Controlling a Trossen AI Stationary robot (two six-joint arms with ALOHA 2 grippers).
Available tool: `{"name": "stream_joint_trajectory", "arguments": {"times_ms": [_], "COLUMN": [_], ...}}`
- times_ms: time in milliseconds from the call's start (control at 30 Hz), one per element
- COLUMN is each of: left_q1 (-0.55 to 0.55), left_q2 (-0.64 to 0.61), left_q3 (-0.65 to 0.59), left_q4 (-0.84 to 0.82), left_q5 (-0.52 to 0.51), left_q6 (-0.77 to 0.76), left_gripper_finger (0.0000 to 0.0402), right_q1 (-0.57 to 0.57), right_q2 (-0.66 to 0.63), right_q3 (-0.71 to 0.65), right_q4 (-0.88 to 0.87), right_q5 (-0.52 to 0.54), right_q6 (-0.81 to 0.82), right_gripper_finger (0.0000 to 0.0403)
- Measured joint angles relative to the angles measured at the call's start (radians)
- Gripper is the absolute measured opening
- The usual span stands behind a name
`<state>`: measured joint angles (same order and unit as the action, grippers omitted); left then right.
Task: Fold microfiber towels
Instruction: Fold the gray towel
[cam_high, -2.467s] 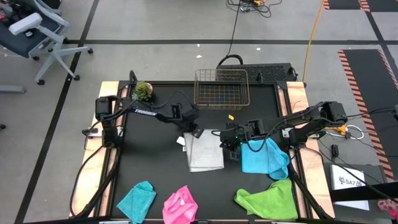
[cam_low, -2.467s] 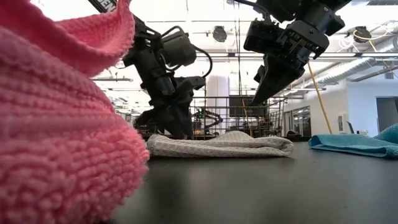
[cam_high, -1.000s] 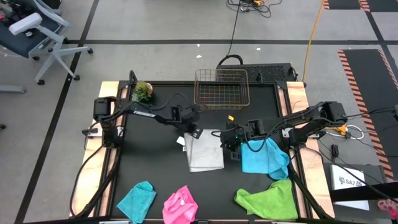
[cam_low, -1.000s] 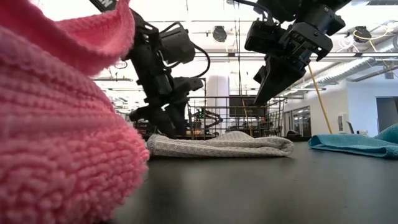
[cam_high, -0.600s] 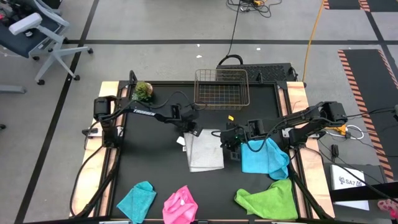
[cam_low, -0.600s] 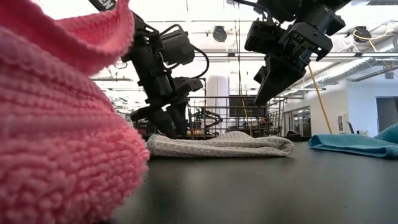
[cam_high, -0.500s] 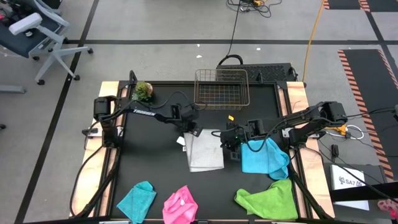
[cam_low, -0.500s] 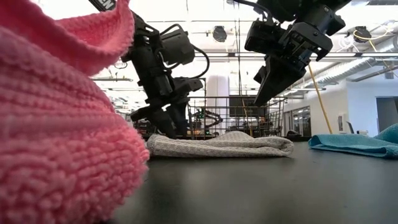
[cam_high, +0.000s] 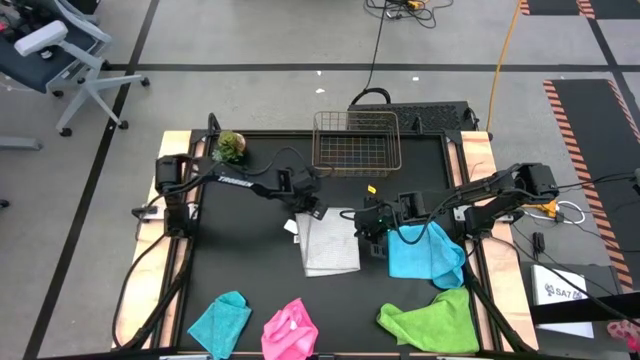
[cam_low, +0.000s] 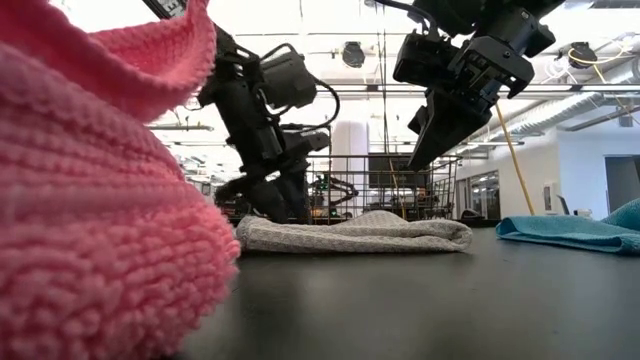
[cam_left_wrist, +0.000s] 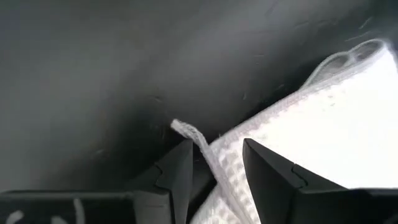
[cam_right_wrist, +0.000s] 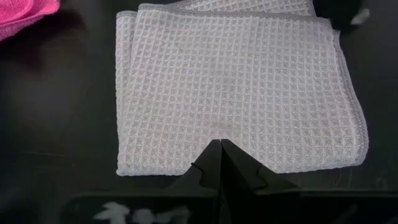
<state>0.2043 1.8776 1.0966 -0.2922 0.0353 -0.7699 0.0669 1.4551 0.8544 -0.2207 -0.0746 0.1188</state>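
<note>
Roughly mid-desk lies the white towel (cam_high: 330, 243), folded into a rectangle, flat on the black desk (cam_high: 250, 270); waffle weave shows plainly in the right wrist view (cam_right_wrist: 236, 87). Left gripper (cam_high: 313, 210) sits at its far-left corner, fingers parted narrowly with the corner hem and a loose loop of edge (cam_left_wrist: 193, 134) lying between them, not pinched; low view shows it down at desk level by the towel's left end (cam_low: 268, 205). Right gripper (cam_high: 367, 228) is raised above the towel's right edge, fingers (cam_right_wrist: 219, 163) pressed together and holding nothing, tips pointing down over the cloth (cam_low: 425, 140). Just right of it, the sky blue towel (cam_high: 425, 252) lies crumpled, partly under the right arm. Lime green towel (cam_high: 432, 320) is bunched at the near-right corner, touching the blue one's near edge. Hot pink towel (cam_high: 290, 332) sits at the near edge in the middle, filling the left of the low view (cam_low: 90, 200); teal towel (cam_high: 220, 320) just beside it to the left. Far side: wire basket (cam_high: 356, 140) at the desk's back edge, small green plant (cam_high: 230, 146) at the far-left corner, both well apart from the white towel. Office chair (cam_high: 60, 50) and cables on the floor beyond.
</note>
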Motion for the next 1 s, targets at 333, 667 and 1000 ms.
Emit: {"name": "stream_joint_trajectory", "arguments": {"times_ms": [333,667,1000], "left_q1": [0.003,-0.004,-0.024], "left_q2": [0.018,-0.008,-0.008], "left_q3": [-0.001,-0.002,-0.002], "left_q4": [0.034,0.015,0.014], "left_q5": [0.027,0.043,0.042], "left_q6": [0.004,-0.011,0.001], "left_gripper_finger": [0.0143,0.0053,0.0005], "right_q1": [0.000,0.000,-0.001], "right_q2": [0.000,0.000,0.000], "right_q3": [0.000,0.000,0.000], "right_q4": [-0.001,-0.016,-0.019], "right_q5": [0.000,0.000,0.000], "right_q6": [0.000,-0.003,-0.008], "right_gripper_finger": [0.0000,0.0000,0.0000]}}
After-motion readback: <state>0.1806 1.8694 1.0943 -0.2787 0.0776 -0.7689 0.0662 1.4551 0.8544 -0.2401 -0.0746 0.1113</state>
